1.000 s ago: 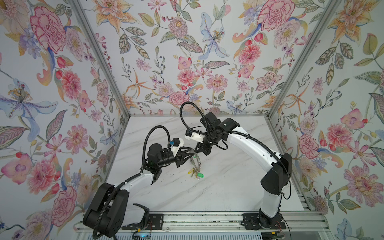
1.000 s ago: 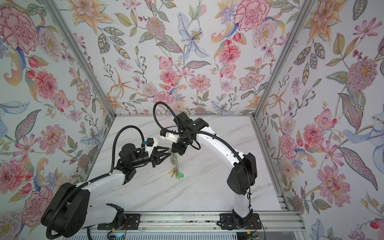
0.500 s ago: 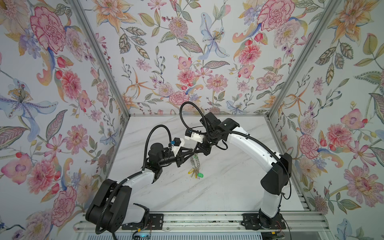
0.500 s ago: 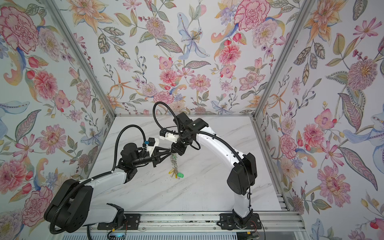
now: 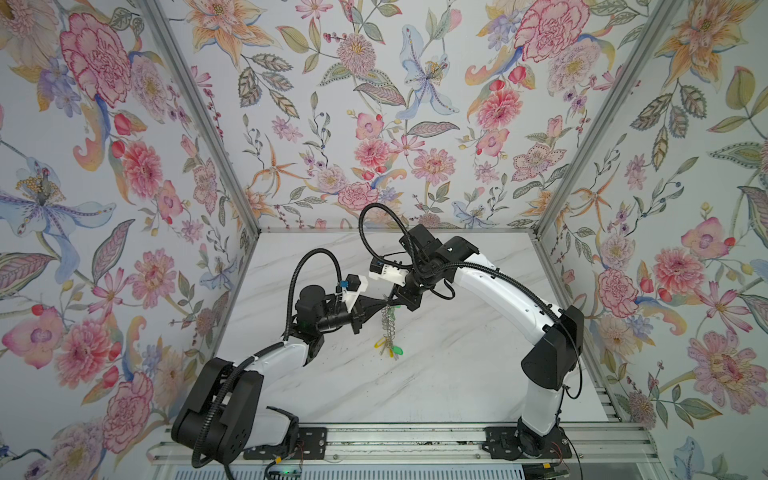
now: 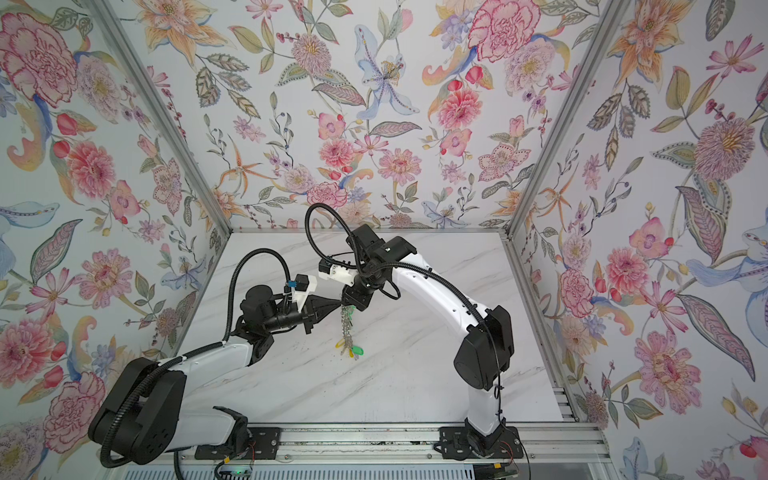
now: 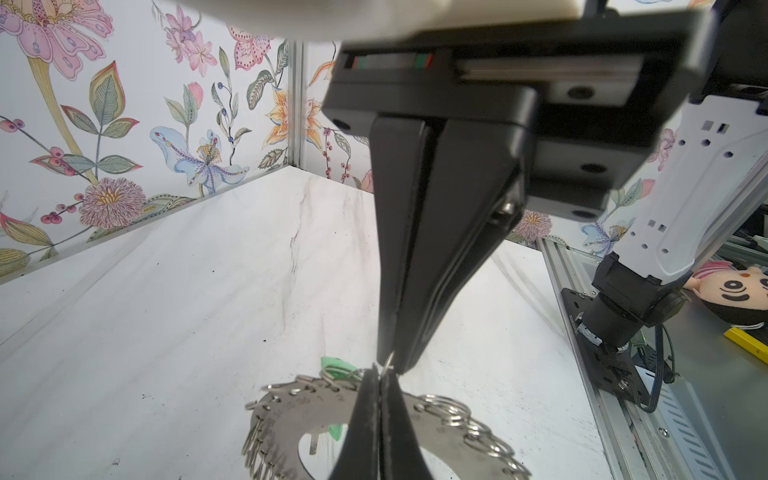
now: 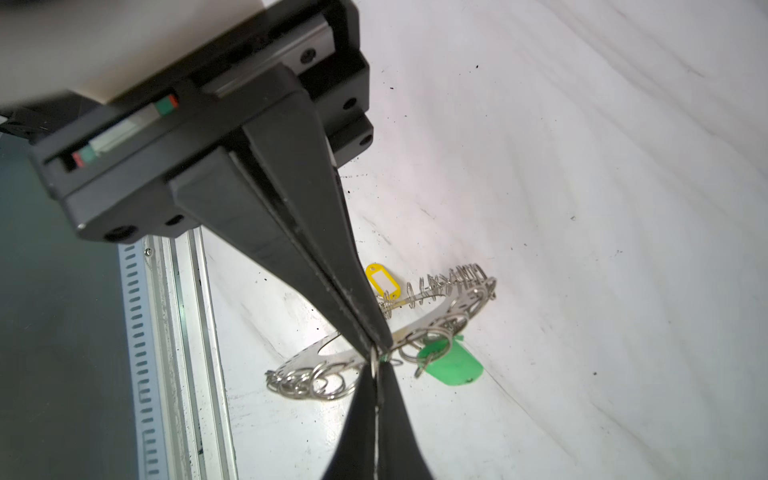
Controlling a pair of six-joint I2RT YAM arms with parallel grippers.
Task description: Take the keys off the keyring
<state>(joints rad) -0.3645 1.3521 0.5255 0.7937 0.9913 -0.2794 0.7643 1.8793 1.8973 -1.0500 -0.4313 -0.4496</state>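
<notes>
The white marbled desk (image 5: 457,374) carries everything here. The right arm (image 5: 498,286) bends over it from the front right corner, and the left arm (image 5: 274,361) reaches in from the front left corner. Their tips meet above the middle of the desk.

The keyring (image 5: 388,324) hangs there edge-on in both top views (image 6: 345,328), running from the grippers down toward the front edge. I cannot tell whether its lower end touches the desk. In the left wrist view it shows as a flat grey plate (image 7: 291,419) with a round hole and small wire rings crowding its rim.

The right gripper (image 8: 376,345) is clenched on the rim of the keyring at its upper end. The left gripper (image 7: 390,368) meets it tip to tip, its jaws pressed together on a thin wire loop (image 7: 388,360) at that same spot on the rim.

The keys (image 5: 388,349) show mainly as plastic tags. A green tag (image 8: 451,361) hangs just beside the two sets of fingertips. A yellow tag (image 8: 384,284) sits at the far side of the ring, and in both top views it lies beside another green tag (image 6: 358,352) at the lower end.
</notes>
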